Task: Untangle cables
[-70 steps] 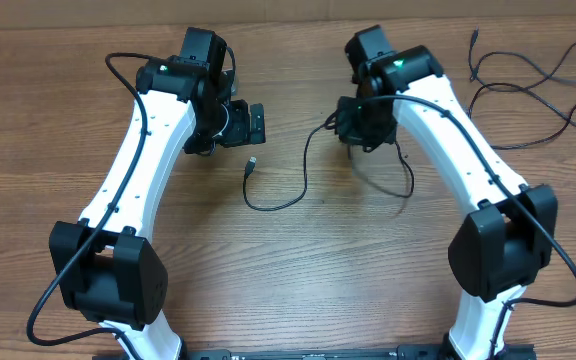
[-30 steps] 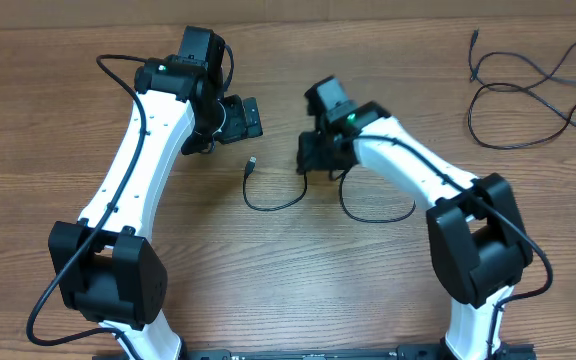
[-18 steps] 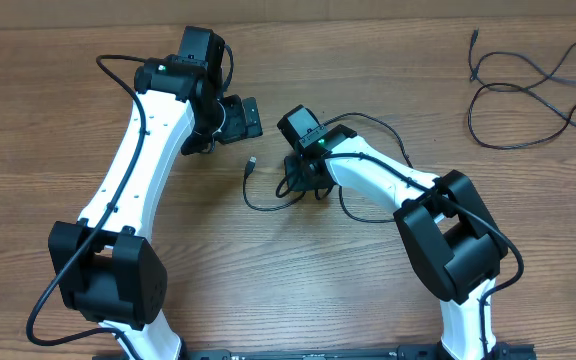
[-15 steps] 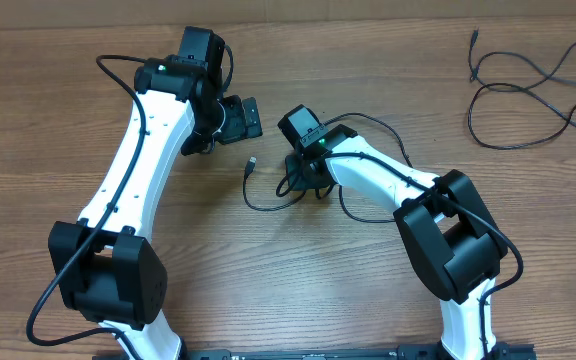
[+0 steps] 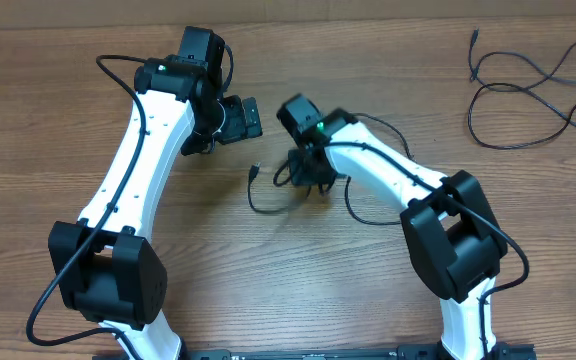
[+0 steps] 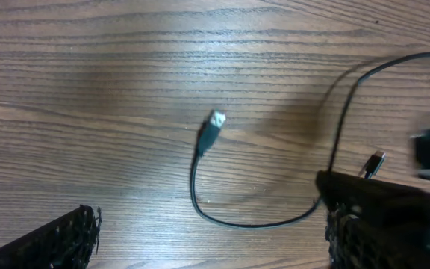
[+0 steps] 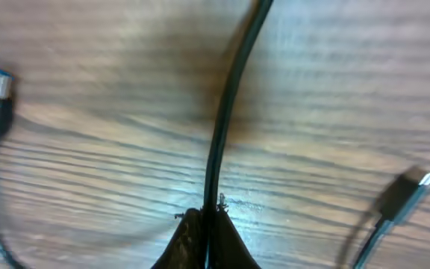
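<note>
A wood-grain table (image 5: 298, 290) fills the view, evenly lit.

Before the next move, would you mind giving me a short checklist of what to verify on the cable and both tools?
1. Right tool shut on the cable: ok.
2. Left tool open, holding nothing: ok.
3. USB plug lying free on the table: ok.
4. Held cable apart from the other cables at the far right: ok.
5. No crossings in the stretch under the right arm: cannot tell, hidden.
</note>
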`<control>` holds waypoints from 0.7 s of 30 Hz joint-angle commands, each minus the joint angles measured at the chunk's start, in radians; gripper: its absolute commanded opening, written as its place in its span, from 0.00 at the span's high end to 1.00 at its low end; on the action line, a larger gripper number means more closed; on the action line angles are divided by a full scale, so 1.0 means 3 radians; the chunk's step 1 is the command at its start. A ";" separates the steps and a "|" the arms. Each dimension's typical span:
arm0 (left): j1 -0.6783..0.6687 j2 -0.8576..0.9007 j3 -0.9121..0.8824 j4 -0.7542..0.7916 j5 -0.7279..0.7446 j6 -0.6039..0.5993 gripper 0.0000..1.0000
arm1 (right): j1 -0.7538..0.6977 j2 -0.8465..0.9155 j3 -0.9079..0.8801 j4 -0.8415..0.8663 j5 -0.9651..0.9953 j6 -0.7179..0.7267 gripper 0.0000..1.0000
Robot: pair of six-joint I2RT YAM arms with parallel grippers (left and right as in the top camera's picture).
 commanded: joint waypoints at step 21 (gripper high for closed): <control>-0.0004 -0.0089 0.0039 0.0028 -0.0022 -0.0046 0.00 | -0.0027 -0.0745 0.0478 -0.0863 0.1142 0.0429 0.96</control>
